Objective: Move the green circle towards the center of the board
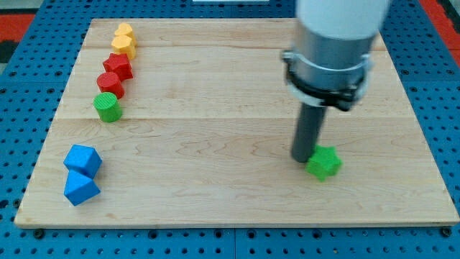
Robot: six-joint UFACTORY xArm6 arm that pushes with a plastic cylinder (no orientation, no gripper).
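The green circle point(108, 107) stands near the board's left edge, just below a red circle point(110, 84). My tip point(302, 158) rests on the board at the view's right, far from the green circle. It touches or nearly touches the left side of a green star-shaped block point(324, 162). The rod hangs from a wide grey-and-white arm end point(332, 50) that hides part of the board's upper right.
A red star-shaped block point(117, 66) and two yellow blocks point(124, 40) run in a line above the red circle. Two blue blocks point(82, 173) sit at the lower left. The wooden board point(215, 129) lies on a blue pegboard.
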